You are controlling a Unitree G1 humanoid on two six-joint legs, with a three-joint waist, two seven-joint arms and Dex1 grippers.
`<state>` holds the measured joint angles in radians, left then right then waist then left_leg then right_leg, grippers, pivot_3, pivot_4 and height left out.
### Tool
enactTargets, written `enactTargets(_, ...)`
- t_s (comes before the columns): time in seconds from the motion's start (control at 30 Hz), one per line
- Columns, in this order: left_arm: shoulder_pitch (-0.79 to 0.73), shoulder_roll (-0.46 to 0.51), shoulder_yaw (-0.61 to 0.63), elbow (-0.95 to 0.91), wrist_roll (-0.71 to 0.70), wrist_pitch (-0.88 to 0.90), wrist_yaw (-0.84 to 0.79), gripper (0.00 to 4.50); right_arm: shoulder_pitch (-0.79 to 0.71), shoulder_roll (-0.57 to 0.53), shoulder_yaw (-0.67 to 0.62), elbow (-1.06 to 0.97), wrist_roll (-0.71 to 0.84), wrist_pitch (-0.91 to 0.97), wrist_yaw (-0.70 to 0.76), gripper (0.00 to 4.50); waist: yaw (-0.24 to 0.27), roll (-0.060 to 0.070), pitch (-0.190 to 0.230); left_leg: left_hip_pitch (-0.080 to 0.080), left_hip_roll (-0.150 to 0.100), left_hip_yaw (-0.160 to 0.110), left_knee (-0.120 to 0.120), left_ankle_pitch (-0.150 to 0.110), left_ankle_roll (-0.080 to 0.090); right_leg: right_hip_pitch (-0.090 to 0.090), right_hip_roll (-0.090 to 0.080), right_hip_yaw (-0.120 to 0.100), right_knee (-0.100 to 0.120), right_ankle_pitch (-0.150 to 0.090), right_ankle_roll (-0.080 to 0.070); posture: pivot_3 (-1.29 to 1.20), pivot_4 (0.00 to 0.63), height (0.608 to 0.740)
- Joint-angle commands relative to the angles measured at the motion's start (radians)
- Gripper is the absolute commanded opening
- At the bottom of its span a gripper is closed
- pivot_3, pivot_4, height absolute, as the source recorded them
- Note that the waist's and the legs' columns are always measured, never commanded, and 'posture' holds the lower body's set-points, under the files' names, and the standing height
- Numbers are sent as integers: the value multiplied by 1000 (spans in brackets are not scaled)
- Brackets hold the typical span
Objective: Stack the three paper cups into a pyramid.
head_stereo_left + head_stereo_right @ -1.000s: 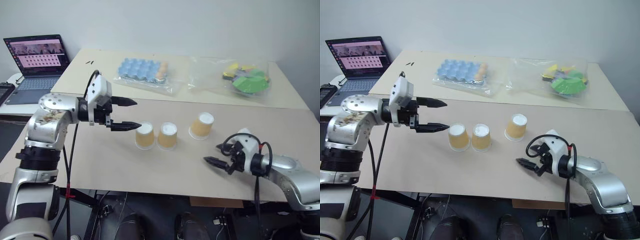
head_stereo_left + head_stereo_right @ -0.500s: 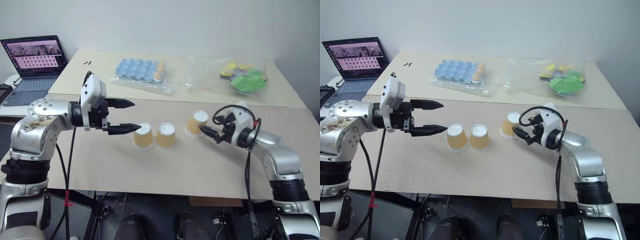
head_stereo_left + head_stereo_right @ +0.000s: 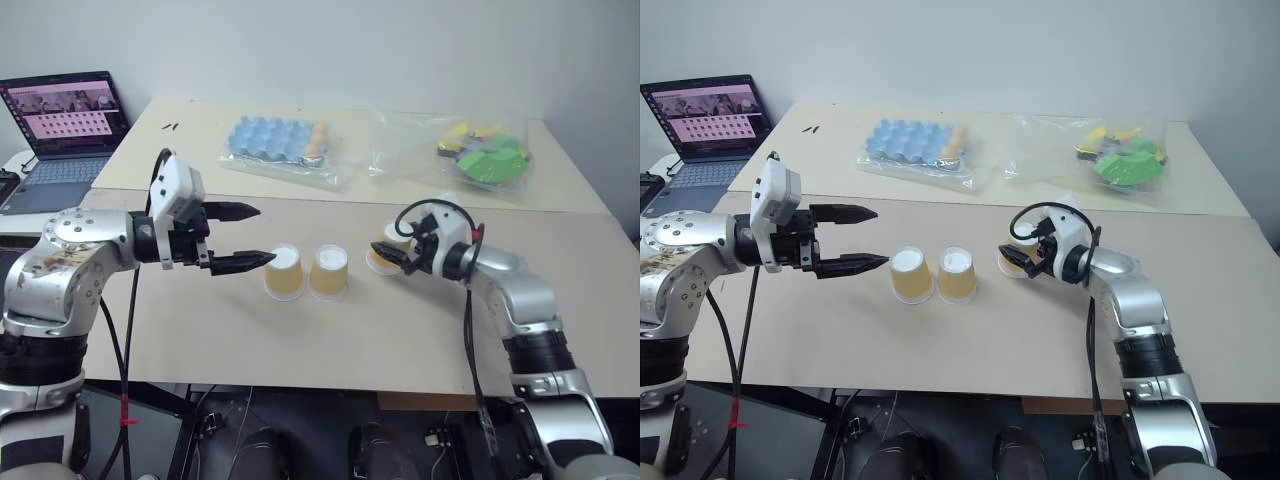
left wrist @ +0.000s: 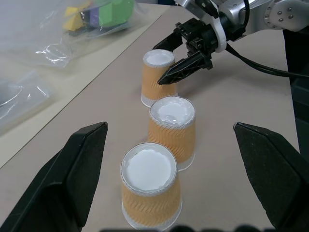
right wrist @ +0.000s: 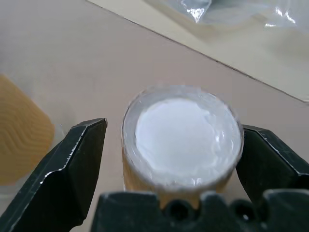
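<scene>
Tan tabletop [image 3: 300, 350], with three paper cups upside down in a row: left cup [image 3: 285, 272] and middle cup [image 3: 330, 271] touching, right cup [image 4: 158, 79] set apart. My right gripper [image 5: 176, 166] brackets the right cup, fingers spread, not clamped. My left gripper [image 3: 243, 236] hovers open beside the left cup.

Tan-orange cups on a pale brown tabletop

The three paper cups [image 4: 166, 128] have tan-orange sides with a faint wavy embossed pattern and white bases facing up. The gripper fingers [image 3: 243, 262] are black. Behind, a light blue tray [image 3: 272, 137] and, apparently, green and yellow pieces [image 3: 488, 155] lie in clear plastic.
</scene>
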<state>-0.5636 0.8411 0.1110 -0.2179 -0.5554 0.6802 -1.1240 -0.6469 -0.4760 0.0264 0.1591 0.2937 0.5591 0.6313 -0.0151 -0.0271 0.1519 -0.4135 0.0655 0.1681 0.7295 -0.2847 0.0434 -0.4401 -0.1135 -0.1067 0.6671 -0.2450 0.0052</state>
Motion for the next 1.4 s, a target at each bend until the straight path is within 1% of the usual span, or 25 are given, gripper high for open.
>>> enactTargets(0.03, 7, 25, 41, -41, -27, 3, 15, 4454, -32, 13, -20, 14, -6, -40, 2, 4500, 1, 0, 0, 0, 0, 0, 0, 0, 0, 0, 0, 0, 0, 0, 0, 0, 150, 706)
enactTargets(0.17, 21, 33, 50, -53, -34, 9, 24, 4454, -36, 20, -26, 30, -10, -44, 2, 4500, 3, 0, 0, -1, 0, 0, 0, 0, 0, 0, 0, -1, 0, 0, 0, 0, 150, 706)
enactTargets(0.2, 26, 37, 55, -54, -33, 8, 28, 4500, -34, 17, -24, 28, -12, -41, 7, 3995, 2, 0, 0, -1, 0, 0, 0, 0, 0, 0, 0, -1, 0, 0, 0, 0, 150, 706)
enactTargets(0.23, 29, 41, 59, -54, -33, 6, 31, 4500, -33, 15, -23, 26, -12, -38, 9, 3783, 2, 0, 0, -1, 0, 0, 0, 0, 0, 0, 0, 0, 0, 0, 0, 0, 150, 706)
enactTargets(0.3, 31, 45, 65, -52, -38, 7, 36, 4500, -32, 12, -26, 21, -10, -37, 16, 3080, 1, 0, 0, -1, 0, 0, 0, 0, 0, 0, 0, 0, 0, 0, 0, 0, 150, 706)
enactTargets(0.33, 33, 47, 66, -51, -38, 6, 38, 4500, -34, 12, -32, 16, -7, -38, 16, 2822, 1, 0, 0, -1, 0, 0, 0, 0, 0, 0, 0, 0, 0, 0, 0, 0, 150, 706)
enactTargets(0.5, 47, 47, 66, -57, -42, 3, 53, 4500, -75, 5, -41, -19, 6, -28, 34, 2822, 1, 0, 0, -1, 0, 0, 0, 0, 0, 0, 0, 0, 0, 0, 0, 0, 150, 706)
enactTargets(0.57, 57, 46, 67, -62, -42, 2, 58, 4500, -122, 5, -35, -58, 25, -5, 57, 2822, 1, 2, 1, -1, 0, 0, 0, 0, 0, -1, 0, 0, 0, 0, 0, 0, 150, 706)
enactTargets(0.77, 71, 44, 64, -63, -40, -6, 65, 4500, -342, 46, 25, -134, 101, 107, 162, 2822, -7, 4, 3, -1, 1, 2, -1, 0, 0, -4, 1, 2, 2, 0, 0, 0, 150, 706)
enactTargets(0.9, 72, 43, 61, -63, -40, -8, 67, 4500, -415, 64, 96, -187, 157, 211, 250, 2822, -2, 4, 3, -1, 1, 2, -1, 0, 0, -3, 1, 1, 3, 0, 0, 0, 150, 706)
enactTargets(1.0, 76, 47, 66, -69, -45, -5, 67, 4500, -420, 61, 142, -211, 172, 242, 301, 2822, 5, 4, 3, -2, 0, 1, -1, 0, 0, -3, 0, 0, 2, 0, 0, 0, 150, 706)
enactTargets(1.13, 86, 53, 76, -78, -49, -2, 70, 4500, -393, 58, 199, -198, 145, 220, 333, 2822, 4, 4, 3, -2, -1, 1, -1, 0, 0, -3, 0, 0, 2, 0, 0, 0, 150, 706)
enactTargets(1.4, 99, 62, 90, -96, -55, 7, 81, 4500, -380, 75, 235, -124, 99, 169, 363, 2822, 1, 4, 3, -2, 0, 1, -1, 0, 0, -3, 0, 0, 2, 0, 0, 0, 150, 706)
